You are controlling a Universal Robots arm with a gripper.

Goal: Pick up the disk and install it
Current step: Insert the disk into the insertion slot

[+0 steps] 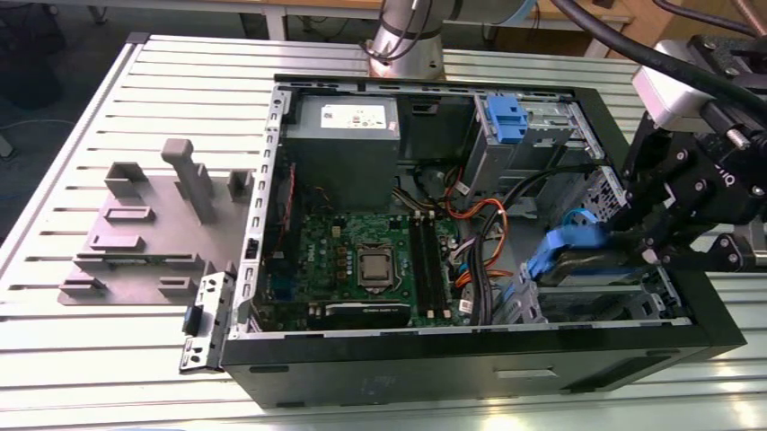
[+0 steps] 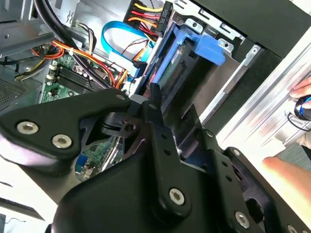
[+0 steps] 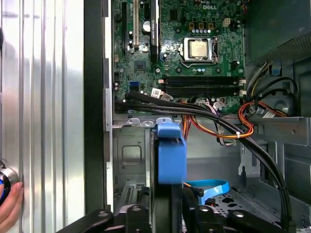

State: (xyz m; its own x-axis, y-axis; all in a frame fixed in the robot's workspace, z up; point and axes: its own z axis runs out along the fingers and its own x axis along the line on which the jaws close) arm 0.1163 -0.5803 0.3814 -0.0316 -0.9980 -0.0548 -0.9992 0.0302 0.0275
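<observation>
The disk (image 1: pixel 577 259), framed by its blue carrier bracket, stands on edge over the metal drive bay (image 1: pixel 599 303) at the front corner of the open computer case (image 1: pixel 480 359), on the exterior view's right. My gripper (image 1: pixel 631 241) comes in from that side and is shut on the disk. In the first wrist view the disk's blue bracket end (image 3: pixel 170 153) points into the case, with my black fingers (image 3: pixel 133 216) on either side of it. The second wrist view has the disk (image 2: pixel 181 68) lying along the bay wall beyond my gripper (image 2: pixel 154 94).
A second blue-handled carrier (image 1: pixel 505 121) sits atop the grey cage at the case's back. Black and orange cables (image 3: pixel 228 121) cross beside the bay, next to the motherboard (image 1: pixel 359 260). A grey slotted stand (image 1: pixel 156 224) stands on the table left of the case. A hand (image 3: pixel 9 204) rests outside the case.
</observation>
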